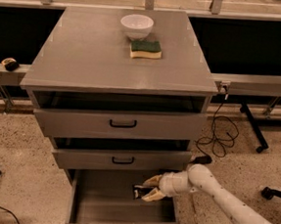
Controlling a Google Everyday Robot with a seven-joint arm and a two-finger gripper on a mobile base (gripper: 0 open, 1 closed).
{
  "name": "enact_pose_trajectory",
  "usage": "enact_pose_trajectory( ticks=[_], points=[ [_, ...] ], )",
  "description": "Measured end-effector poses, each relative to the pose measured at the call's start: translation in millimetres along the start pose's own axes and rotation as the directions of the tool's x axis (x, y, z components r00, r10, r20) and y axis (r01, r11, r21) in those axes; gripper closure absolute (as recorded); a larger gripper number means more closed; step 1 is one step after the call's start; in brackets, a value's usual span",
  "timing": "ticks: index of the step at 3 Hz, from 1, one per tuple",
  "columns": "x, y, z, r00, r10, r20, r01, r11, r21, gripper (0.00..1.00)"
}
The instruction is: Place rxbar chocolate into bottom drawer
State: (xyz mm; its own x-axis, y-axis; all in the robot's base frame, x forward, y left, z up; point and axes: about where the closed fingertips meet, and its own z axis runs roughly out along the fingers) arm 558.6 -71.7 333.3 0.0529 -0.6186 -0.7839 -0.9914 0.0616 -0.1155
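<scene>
We hold the chocolate bar (137, 191) pinched in our hand (145, 190) low over the open bottom drawer (105, 203), so that letting go should drop it inside.

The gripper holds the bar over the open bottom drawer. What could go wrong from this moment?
1. The gripper is just below the middle drawer front, so raising the arm straight up might hit it.
2. The rxbar chocolate sticks out past the fingertips, so it may slip early and land tilted in the bottom drawer.
</scene>
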Motion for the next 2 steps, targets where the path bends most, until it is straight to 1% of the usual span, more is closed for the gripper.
enact_pose_trajectory(
  ticks=[1,2],
  points=[
    [41.2,9.3,56.9,0.999,-0.002,-0.037,0.002,1.0,-0.008,1.0],
    [62.7,15.3,92.0,0.999,-0.019,-0.05,0.018,0.9998,-0.006,1.0]
  ],
)
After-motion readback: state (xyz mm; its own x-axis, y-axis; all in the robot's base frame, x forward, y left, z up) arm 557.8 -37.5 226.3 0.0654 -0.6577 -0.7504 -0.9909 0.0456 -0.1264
